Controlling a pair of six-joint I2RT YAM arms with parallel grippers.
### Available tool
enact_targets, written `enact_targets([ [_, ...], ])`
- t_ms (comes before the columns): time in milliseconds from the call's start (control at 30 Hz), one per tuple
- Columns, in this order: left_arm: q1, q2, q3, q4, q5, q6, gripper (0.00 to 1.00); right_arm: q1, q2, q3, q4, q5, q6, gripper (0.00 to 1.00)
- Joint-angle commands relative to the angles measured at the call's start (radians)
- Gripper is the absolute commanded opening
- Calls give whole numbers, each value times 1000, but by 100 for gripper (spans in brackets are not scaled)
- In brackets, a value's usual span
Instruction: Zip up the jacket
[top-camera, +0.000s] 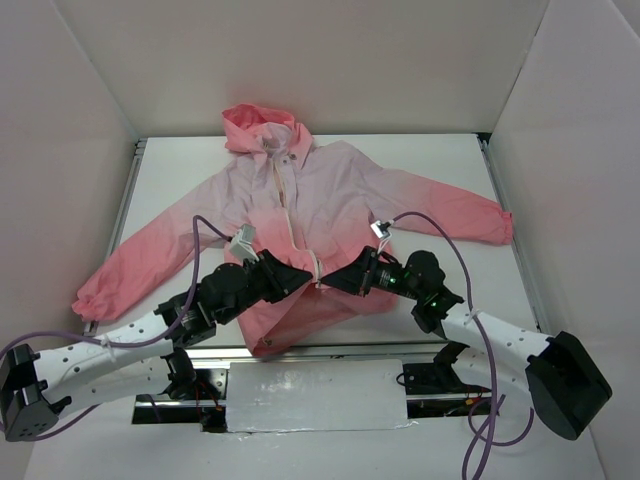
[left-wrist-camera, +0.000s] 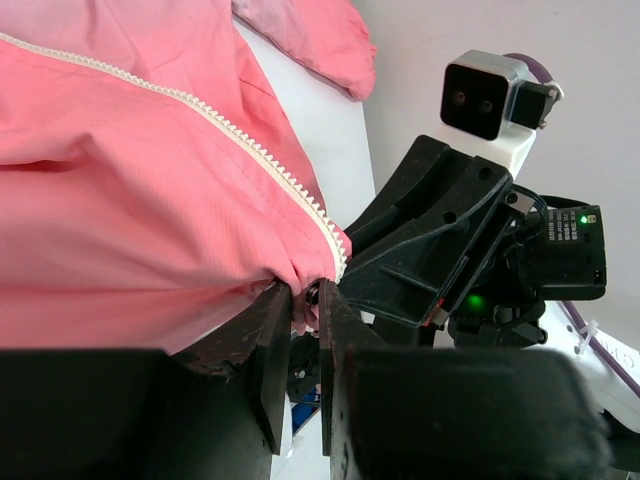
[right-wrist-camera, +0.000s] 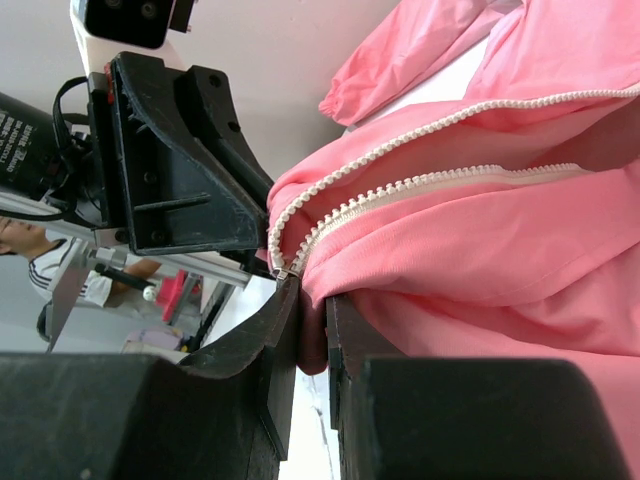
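White table (top-camera: 450, 170): jacket (top-camera: 330, 200) flat, L claw (left-wrist-camera: 305, 305), R claw (right-wrist-camera: 308, 315) pinching hem.

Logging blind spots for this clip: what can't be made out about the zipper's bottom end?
Top external: the zipper's bottom end, covered by the left claw and right claw.
Left wrist: any slider, shadowed between the fingers.
Right wrist: the jacket hem, behind the fingers.

Jaws pinch the jacket (right-wrist-camera: 480, 260) hem at the zipper's (right-wrist-camera: 400, 188) end.
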Motion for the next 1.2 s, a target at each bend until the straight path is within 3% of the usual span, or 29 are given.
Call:
enact_targets([
  [0, 1, 5, 12, 72, 37, -4, 0, -14, 16, 61, 87, -12, 3, 0],
  [367, 0, -27, 35, -68, -48, 16, 0, -19, -4, 78, 74, -41, 9, 0],
  [867, 1, 4, 4, 127, 87, 57, 0, -57, 37, 110, -27, -42, -48, 0],
  [1167, 0, -27, -36, 110, 106, 81, 0, -91, 46, 204, -157, -38, -93, 0],
])
